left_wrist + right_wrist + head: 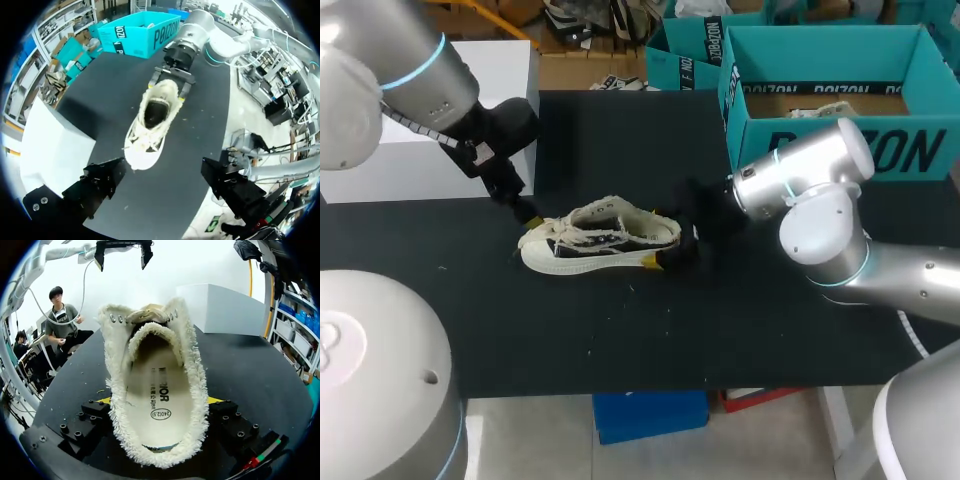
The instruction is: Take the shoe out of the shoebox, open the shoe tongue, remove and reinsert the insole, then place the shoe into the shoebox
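A cream low-top shoe point(602, 240) with frayed edges lies upright on the black table, toe to the left. My right gripper point(672, 250) holds its heel, one finger on each side; in the right wrist view the gripper point(160, 402) straddles the shoe point(187, 375), and the insole point(155, 400) lies inside. My left gripper point(525, 213) hangs open just above and left of the toe. Seen from the left wrist, the shoe point(150, 120) lies ahead of the open left gripper point(167, 182), untouched. The teal shoebox point(830, 150) stands open at the back right.
A white box point(450, 130) stands at the table's back left, close behind my left arm. A second teal box point(685, 50) sits behind the shoebox. Bare black table lies in front of the shoe, up to the near edge point(650, 385).
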`<state>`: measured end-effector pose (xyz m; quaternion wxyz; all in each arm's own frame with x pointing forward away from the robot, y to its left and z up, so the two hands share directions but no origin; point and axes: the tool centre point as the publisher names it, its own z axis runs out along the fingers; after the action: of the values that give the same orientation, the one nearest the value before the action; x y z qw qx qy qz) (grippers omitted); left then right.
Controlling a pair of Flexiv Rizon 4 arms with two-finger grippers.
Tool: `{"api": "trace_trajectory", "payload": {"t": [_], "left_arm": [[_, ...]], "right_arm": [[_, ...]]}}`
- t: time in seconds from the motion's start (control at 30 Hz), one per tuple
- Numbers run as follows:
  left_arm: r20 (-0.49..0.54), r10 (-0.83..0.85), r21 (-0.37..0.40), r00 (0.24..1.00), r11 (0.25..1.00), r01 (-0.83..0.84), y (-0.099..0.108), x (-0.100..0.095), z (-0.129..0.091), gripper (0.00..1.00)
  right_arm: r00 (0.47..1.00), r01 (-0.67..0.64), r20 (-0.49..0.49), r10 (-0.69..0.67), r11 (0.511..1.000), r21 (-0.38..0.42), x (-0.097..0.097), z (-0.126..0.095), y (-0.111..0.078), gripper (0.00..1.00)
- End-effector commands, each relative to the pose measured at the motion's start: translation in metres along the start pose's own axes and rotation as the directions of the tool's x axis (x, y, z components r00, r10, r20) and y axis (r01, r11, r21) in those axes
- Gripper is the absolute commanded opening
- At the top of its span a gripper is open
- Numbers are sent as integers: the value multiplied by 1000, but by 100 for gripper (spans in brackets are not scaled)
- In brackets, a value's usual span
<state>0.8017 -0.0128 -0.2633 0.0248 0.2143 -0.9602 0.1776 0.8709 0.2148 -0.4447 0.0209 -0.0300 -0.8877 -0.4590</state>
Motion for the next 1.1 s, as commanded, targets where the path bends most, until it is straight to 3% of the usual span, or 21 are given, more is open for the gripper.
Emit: {"api": "trace_trajectory", "payload": {"t": [0.03, 0.23, 0.37, 0.43, 0.47, 0.6, 0.73, 0.8, 1.1], "left_arm": [[-1, 0, -13, 1000, 1000, 0, -1, -1, -1, 100], [-1, 0, -13, 1000, 1000, 0, -1, -1, -1, 100], [47, -308, 1, 950, 951, 308, -13, -9, 8, 100], [48, -494, -18, 868, 868, 495, -20, -11, 15, 100], [25, -523, -34, 852, 851, 523, -21, -10, 16, 100], [110, -663, -95, 740, 734, 672, -33, -4, 25, 100], [235, -792, -87, 564, 561, 824, -46, -8, 31, 100], [207, -842, -70, 499, 496, 866, -52, -13, 28, 100], [207, -842, -70, 499, 496, 866, -52, -13, 28, 100]], "right_arm": [[1000, -1, 0, 1, 1000, 2, -2, 4, 0, 0], [1000, -1, 0, 1, 1000, 2, -2, 4, 0, 0], [1000, -1, 0, 1, 1000, 2, -2, 4, 0, 0], [1000, -1, 0, 1, 1000, 2, -2, 4, 0, 0], [1000, -1, 0, 1, 1000, 2, -2, 4, 0, 0], [1000, -1, 0, 1, 1000, 2, -2, 4, 0, 0], [1000, -1, 0, 1, 1000, 2, -2, 4, 0, 0], [1000, -1, 0, 1, 1000, 2, -2, 4, 0, 0], [1000, -1, 0, 1, 1000, 2, -2, 4, 0, 0]]}}
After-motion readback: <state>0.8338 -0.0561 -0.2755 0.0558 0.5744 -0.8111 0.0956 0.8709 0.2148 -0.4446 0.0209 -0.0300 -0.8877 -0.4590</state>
